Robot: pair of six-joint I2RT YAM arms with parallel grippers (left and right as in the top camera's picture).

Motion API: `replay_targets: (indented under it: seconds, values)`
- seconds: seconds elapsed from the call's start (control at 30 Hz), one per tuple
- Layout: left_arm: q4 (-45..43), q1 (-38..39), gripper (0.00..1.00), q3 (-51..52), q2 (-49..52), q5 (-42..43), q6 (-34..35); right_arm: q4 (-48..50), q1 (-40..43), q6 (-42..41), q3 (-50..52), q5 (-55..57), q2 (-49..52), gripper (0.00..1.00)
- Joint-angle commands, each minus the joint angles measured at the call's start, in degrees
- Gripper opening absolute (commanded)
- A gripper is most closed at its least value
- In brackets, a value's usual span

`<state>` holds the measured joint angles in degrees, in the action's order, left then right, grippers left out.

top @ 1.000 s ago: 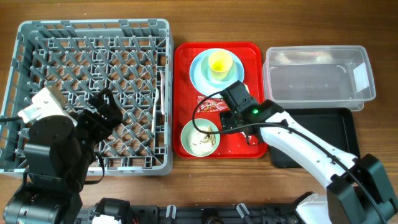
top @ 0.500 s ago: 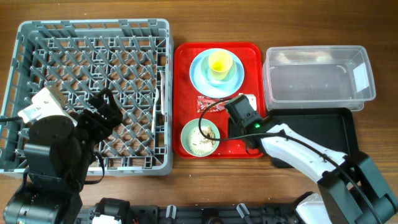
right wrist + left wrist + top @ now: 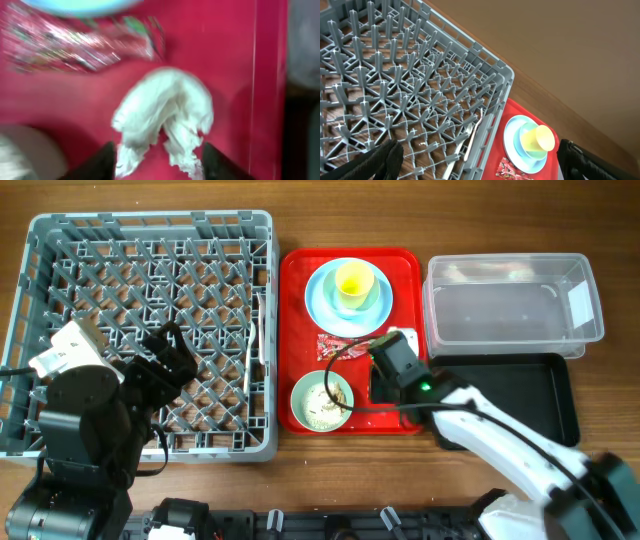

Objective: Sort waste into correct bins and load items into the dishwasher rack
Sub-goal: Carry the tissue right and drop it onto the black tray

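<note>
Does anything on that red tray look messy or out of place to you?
Yes: a crumpled white tissue and a crinkled red wrapper lie loose on the red tray, and the green bowl holds whitish food scraps. Nothing looks spilled or broken.

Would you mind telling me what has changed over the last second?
The right hand barely moved but narrowed its opening a little over the crumpled tissue, which lies between its open fingers. The left hand, rack, wrapper, bowl, plate and cup stayed put.
</note>
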<state>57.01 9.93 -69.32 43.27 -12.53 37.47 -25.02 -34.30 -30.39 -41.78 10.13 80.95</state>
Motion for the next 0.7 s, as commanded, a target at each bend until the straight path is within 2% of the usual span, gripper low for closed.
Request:
replay_targets:
  seconds: [0.0,0.13,0.3,0.4,0.47,0.5,0.53,0.63,0.67]
  values:
    - [-0.1,-0.4,1.00,-0.4,-0.1,-0.3,0.7,0.2,0.3,0.4,-2.0,0.8,-5.8,0.67]
    - [-0.1,-0.4,1.00,-0.4,-0.1,-0.3,0.7,1.0,0.3,0.2,-0.5,4.8,-3.3,0.71]
    - [-0.1,-0.4,1.00,-0.4,-0.1,-0.3,0.7,6.1,0.3,0.3,0.3,5.5,5.1,0.72]
    - [-0.1,-0.4,1.00,-0.4,-0.1,-0.3,0.7,7.1,0.3,0.3,0.3,5.3,9.5,0.72]
    - [-0.1,-0.4,1.00,-0.4,-0.1,-0.3,0.7,7.3,0.2,0.3,0.3,5.3,10.9,0.69]
    - [-0.1,-0.4,1.00,-0.4,-0.1,-0.3,0.7,7.4,0.2,0.3,0.3,5.3,11.1,0.44]
    - [-0.1,-0.4,1.00,-0.4,-0.1,-0.3,0.7,7.5,0.2,0.5,0.2,5.0,10.9,0.28]
    - [-0.1,-0.4,1.00,-0.4,-0.1,-0.3,0.7,7.0,0.2,1.3,-1.7,1.5,9.0,0.04]
    - [-0.1,-0.4,1.00,-0.4,-0.1,-0.3,0.7,6.0,0.3,2.7,-3.3,0.0,7.0,0.04]
